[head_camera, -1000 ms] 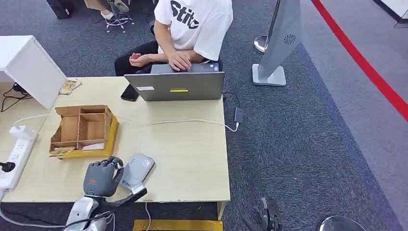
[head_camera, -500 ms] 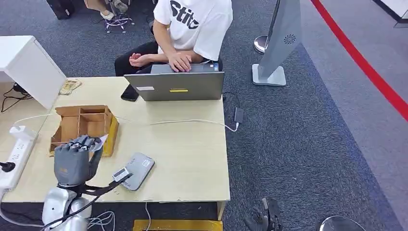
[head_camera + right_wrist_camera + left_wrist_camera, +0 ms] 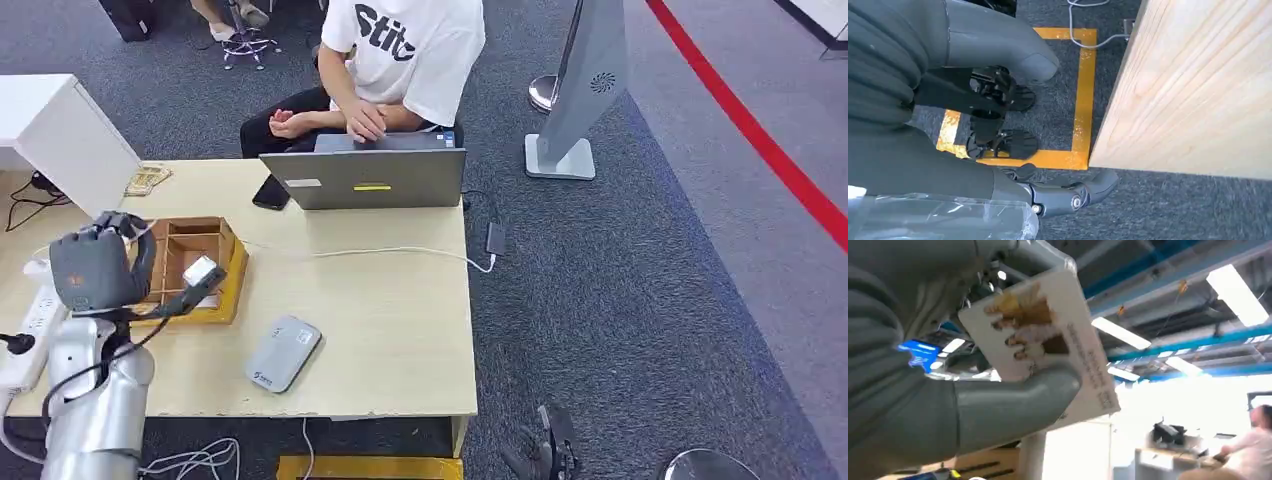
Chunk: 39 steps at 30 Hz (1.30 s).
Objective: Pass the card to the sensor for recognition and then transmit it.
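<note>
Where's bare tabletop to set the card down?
Widest bare patch: right of the grey sensor, between the white cable and the table's near edge. The far edge by the laptop and the left side by the wooden box and power strip are crowded.

On the worktop (image 3: 400, 330), the sensor (image 3: 283, 353) is placed near the front edge, the divided box (image 3: 190, 268) behind-left, and the laptop (image 3: 365, 178) at the back.
</note>
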### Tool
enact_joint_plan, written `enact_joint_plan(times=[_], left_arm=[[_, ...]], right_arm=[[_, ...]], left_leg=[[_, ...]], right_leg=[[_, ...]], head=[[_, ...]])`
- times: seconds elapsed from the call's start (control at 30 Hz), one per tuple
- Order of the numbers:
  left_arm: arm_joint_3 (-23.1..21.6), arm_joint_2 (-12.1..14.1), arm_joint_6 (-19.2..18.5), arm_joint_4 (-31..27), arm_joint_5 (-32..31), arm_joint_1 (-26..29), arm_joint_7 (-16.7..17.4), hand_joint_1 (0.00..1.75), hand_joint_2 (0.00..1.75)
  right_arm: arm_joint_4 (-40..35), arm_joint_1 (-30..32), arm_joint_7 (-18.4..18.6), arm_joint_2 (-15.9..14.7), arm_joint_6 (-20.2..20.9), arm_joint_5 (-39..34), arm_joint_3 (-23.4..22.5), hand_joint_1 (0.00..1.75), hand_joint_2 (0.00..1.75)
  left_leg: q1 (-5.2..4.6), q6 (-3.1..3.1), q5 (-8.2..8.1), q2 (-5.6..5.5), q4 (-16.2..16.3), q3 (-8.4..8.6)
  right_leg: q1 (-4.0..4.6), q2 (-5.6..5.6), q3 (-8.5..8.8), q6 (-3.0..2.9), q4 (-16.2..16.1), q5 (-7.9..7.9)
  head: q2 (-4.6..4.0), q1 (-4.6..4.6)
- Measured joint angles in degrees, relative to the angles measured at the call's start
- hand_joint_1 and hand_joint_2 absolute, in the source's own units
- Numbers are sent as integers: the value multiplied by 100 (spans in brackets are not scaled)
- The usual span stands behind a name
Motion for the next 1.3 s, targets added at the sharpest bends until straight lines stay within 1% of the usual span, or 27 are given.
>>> enact_joint_plan(times=[0.03,0.1,0.13,0.23,0.3,0.37,0.57,0.6,0.63,0.7,0.8,0.93,1.03,1.13,1.3], left_arm=[[-145,152,2,364,-50,-324,94,175,175],[-406,312,-7,1004,-188,-849,292,175,175],[-566,372,-63,1279,-277,-1071,382,175,175],[-959,425,-177,1880,-464,-1585,604,175,175],[-1155,430,-175,2109,-457,-1806,676,175,175],[-1315,434,-142,2267,-405,-1948,678,175,175],[-1570,471,66,2459,-245,-2047,643,175,175],[-1594,480,72,2483,-236,-2051,643,159,175],[-1607,487,74,2505,-228,-2053,643,0,175],[-1625,495,92,2542,-212,-2054,641,0,175],[-1658,513,311,2564,-120,-2037,573,0,175],[-1658,548,380,2311,3,-1839,491,0,175],[-1658,568,306,2184,580,-1682,49,0,175],[-1658,622,164,1901,1014,-1338,-168,0,175],[-1658,762,140,1291,1173,-669,-216,0,175]], right_arm=[[0,-28,41,4,-43,32,54,0,175],[0,-73,98,13,-68,79,114,0,175],[0,-99,111,26,-83,87,148,0,175],[2,-169,162,46,-122,129,232,0,175],[2,-199,172,52,-122,122,262,0,175],[2,-209,157,55,-101,76,286,0,175],[2,-219,151,57,-90,48,339,0,175],[2,-219,148,57,-87,41,339,0,175],[2,-219,148,57,-76,39,341,0,175],[2,-219,148,57,-41,33,343,0,175],[2,-219,140,57,-55,13,352,0,175],[2,-216,87,57,-33,-42,352,0,175],[2,-199,24,57,-9,-159,350,0,175],[2,-153,-77,57,42,-241,345,0,175],[2,-57,-142,55,92,-368,328,0,175]], left_leg=[[1,4,8,4,0,-2],[0,4,17,4,0,-5],[0,2,19,4,0,-7],[0,6,22,4,1,-12],[-1,6,22,5,1,-12],[-1,6,22,4,1,-13],[-1,6,21,5,1,-14],[-1,6,21,5,0,-15],[0,6,21,6,0,-15],[0,6,21,7,0,-16],[0,6,21,7,0,-18],[0,6,21,6,0,-20],[0,6,21,6,0,-22],[0,6,20,12,0,-21],[0,8,18,13,-1,-26]], right_leg=[[1,3,-4,0,0,9],[1,3,-4,3,1,16],[2,4,-6,5,0,21],[1,4,-6,5,-1,34],[0,6,-6,8,-1,36],[0,7,-6,8,-4,36],[0,7,-8,8,-5,35],[0,8,-9,8,-5,35],[0,9,-10,8,-5,35],[0,11,-12,8,-5,35],[0,9,-12,8,-4,35],[0,9,-14,8,-4,35],[0,8,-13,9,-4,34],[-1,16,-14,9,-5,34],[0,17,-20,9,-5,31]], head=[[0,0],[0,0],[0,0],[0,0],[0,0],[0,2],[0,0],[0,0],[0,0],[0,0],[0,2],[0,2],[0,2],[0,0],[0,2]])
